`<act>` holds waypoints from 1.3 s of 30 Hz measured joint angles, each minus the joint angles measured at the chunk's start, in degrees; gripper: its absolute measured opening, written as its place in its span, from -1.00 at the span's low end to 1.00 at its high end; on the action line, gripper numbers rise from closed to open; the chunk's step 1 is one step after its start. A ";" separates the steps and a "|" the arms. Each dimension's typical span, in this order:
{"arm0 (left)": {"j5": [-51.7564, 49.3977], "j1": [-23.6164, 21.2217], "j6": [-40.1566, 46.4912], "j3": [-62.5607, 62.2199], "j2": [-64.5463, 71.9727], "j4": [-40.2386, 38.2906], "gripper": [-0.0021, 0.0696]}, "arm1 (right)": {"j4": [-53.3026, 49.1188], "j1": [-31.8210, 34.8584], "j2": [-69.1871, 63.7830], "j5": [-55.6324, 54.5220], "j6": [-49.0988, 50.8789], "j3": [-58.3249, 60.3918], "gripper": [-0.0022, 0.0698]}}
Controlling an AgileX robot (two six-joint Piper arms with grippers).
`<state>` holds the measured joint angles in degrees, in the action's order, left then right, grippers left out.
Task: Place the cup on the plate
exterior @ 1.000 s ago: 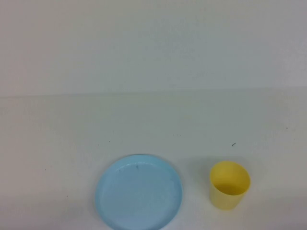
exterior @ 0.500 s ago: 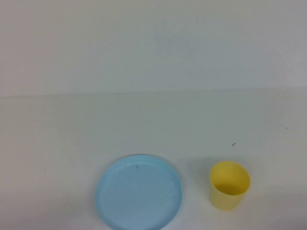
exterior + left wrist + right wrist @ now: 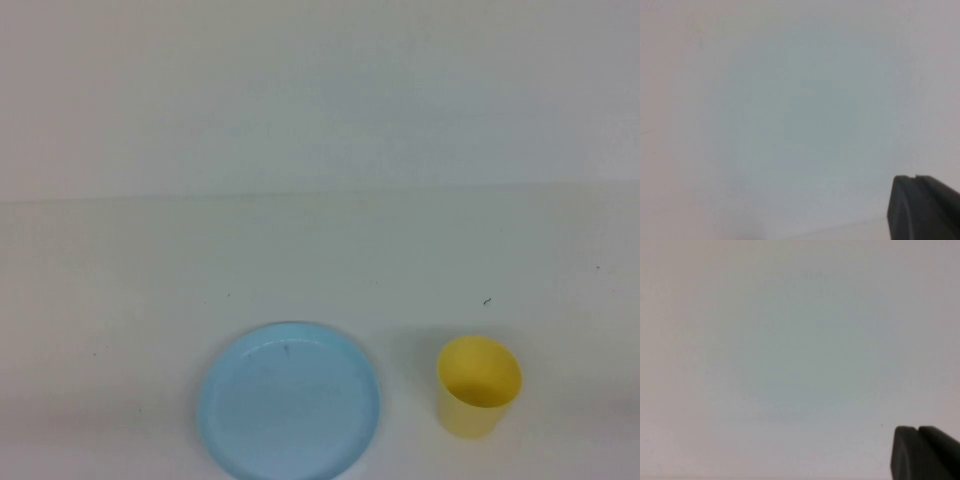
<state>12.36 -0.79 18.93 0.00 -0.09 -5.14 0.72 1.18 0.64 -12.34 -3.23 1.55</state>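
Observation:
The yellow cup stands upright and empty on the white table, near the front edge at the right. The light blue plate lies empty to its left, a small gap apart. Neither arm shows in the high view. In the left wrist view my left gripper shows as two dark fingers pressed together in front of the bare white wall, holding nothing. In the right wrist view my right gripper looks the same, with its fingers together and empty. Neither wrist view shows the cup or the plate.
The white table runs back to a white wall. A small dark speck lies behind the cup.

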 joint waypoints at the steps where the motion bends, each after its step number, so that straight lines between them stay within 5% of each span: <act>1: -0.15 0.00 0.00 0.00 0.00 0.00 -0.94 | 0.00 0.00 0.00 -0.10 0.00 0.00 -0.84; 20: 6.67 0.00 -18.93 0.00 0.00 -6.05 -0.94 | -0.09 0.00 0.00 0.37 0.11 0.00 -0.84; 23: -0.06 0.00 -25.63 -3.76 0.11 -5.87 -0.94 | -0.09 0.00 0.00 7.14 0.45 -2.07 -0.89; 32: -20.88 0.00 -25.73 -23.45 7.53 3.39 -0.94 | -2.85 0.00 -1.46 19.74 1.89 -14.07 -0.92; 39: -39.90 2.86 -8.38 -34.22 26.14 1.14 -0.94 | -4.74 0.02 -12.32 36.33 -0.80 -27.12 -0.92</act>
<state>-27.54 2.07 10.54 -34.22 26.06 -4.00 -4.02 1.21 -11.67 23.98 -4.03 -25.57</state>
